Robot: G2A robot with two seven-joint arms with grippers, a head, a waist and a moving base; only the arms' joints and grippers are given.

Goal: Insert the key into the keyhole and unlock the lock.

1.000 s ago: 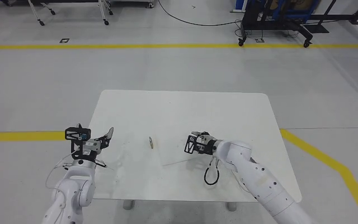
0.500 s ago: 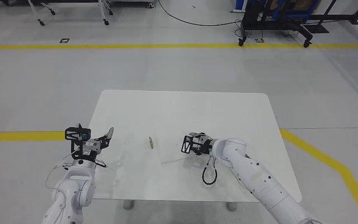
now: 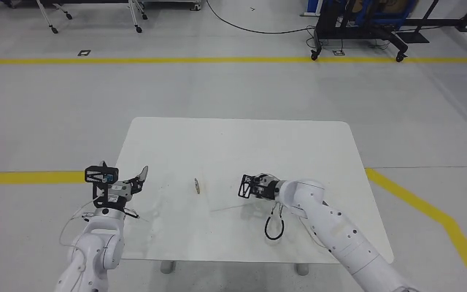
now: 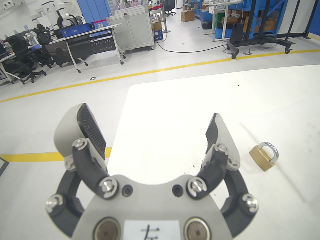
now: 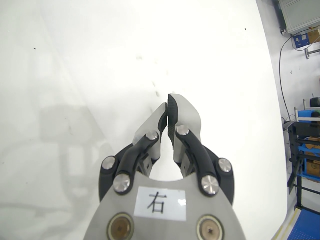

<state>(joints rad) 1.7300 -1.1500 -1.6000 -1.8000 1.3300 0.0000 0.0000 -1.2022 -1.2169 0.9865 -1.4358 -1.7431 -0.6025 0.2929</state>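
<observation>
A small brass lock [image 4: 263, 158] stands upright on the white surface [image 4: 175, 96], between the grippers. The left gripper [image 4: 150, 128] is held wide apart; the right gripper [image 5: 167, 102] is pressed together. The lock is judged rigid, dense and slippery, and is best clamped across its body.

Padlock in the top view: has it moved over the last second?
No. The padlock keeps its spot relative to the edges of the table.

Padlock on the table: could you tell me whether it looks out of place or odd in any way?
No: the padlock stands upright on the table, its shackle pointing up. It sits apart from the open left hand and the shut right hand. It looks undamaged.
</observation>
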